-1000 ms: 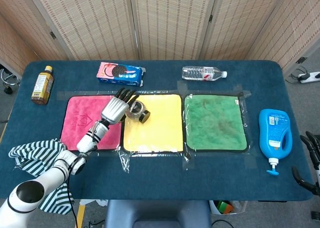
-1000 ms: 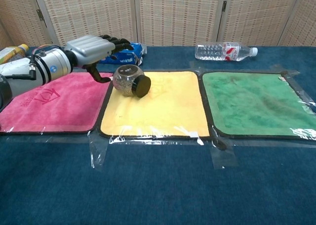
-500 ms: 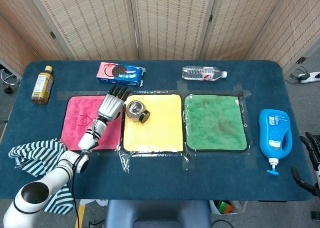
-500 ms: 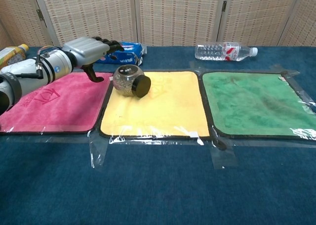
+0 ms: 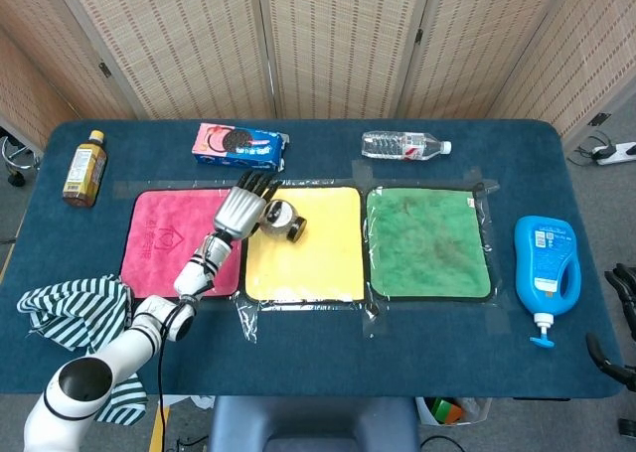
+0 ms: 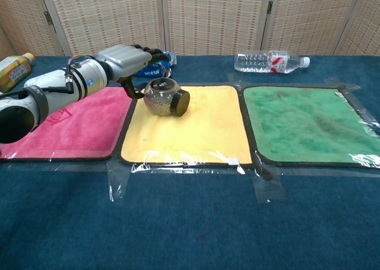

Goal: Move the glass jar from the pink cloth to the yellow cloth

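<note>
The glass jar (image 5: 279, 219) lies tipped on the yellow cloth (image 5: 308, 258); the left hand (image 5: 241, 206) moves beside it, fingers (image 6: 155, 51) spread, holding nothing.

The head view looked steeply down on the whole tabletop (image 5: 328, 373); the chest view looked low and near across it; both shared the cloths.

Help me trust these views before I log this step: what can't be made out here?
- Left hand against glass jar: contact hidden, both views.
- Right hand: cut by the frame edge in head view, state unclear.
- Jar's contents: too small, both views.
- Striped cloth: partly under the arm.
</note>
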`<action>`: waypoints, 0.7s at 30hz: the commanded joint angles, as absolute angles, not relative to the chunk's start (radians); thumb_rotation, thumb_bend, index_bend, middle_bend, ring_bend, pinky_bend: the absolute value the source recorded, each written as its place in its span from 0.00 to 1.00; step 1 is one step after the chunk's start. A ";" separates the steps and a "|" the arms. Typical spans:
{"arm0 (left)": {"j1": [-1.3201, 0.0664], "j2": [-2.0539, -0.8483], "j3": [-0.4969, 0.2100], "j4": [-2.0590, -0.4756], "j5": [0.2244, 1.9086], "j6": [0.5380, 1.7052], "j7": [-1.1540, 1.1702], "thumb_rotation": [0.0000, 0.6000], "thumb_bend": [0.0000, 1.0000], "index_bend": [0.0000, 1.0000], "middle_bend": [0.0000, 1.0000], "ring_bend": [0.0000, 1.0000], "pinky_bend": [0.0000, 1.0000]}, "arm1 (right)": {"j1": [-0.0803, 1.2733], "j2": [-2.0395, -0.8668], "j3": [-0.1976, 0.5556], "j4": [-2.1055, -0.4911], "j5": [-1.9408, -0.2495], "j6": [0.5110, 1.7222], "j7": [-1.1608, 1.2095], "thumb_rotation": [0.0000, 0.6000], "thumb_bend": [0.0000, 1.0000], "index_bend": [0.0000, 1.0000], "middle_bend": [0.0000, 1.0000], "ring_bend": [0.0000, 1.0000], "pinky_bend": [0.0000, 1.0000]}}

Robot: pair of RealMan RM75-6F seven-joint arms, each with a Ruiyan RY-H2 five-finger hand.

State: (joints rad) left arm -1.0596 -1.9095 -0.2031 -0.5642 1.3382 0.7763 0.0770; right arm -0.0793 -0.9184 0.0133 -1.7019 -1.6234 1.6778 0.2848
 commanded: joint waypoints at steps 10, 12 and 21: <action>-1.042 -1.864 -0.226 -0.681 1.325 0.835 0.085 1.00 0.35 0.06 0.05 0.06 0.08 | -0.074 -0.925 0.015 -1.684 -1.625 1.671 0.301 1.00 0.45 0.00 0.05 0.07 0.00; -1.023 -1.838 -0.242 -0.709 1.301 0.845 0.085 1.00 0.35 0.06 0.05 0.06 0.08 | -0.068 -0.926 0.016 -1.681 -1.631 1.665 0.304 1.00 0.45 0.00 0.05 0.07 0.00; -0.887 -1.645 -0.261 -0.950 1.222 0.931 0.151 1.00 0.35 0.06 0.06 0.06 0.08 | -0.015 -0.915 0.023 -1.688 -1.679 1.620 0.279 1.00 0.45 0.00 0.05 0.07 0.00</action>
State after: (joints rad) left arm -0.9348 -1.7053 -0.2530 -0.8786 1.2522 0.8947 0.1214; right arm -0.0200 -0.9175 0.0214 -1.6853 -1.6742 1.6254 0.2827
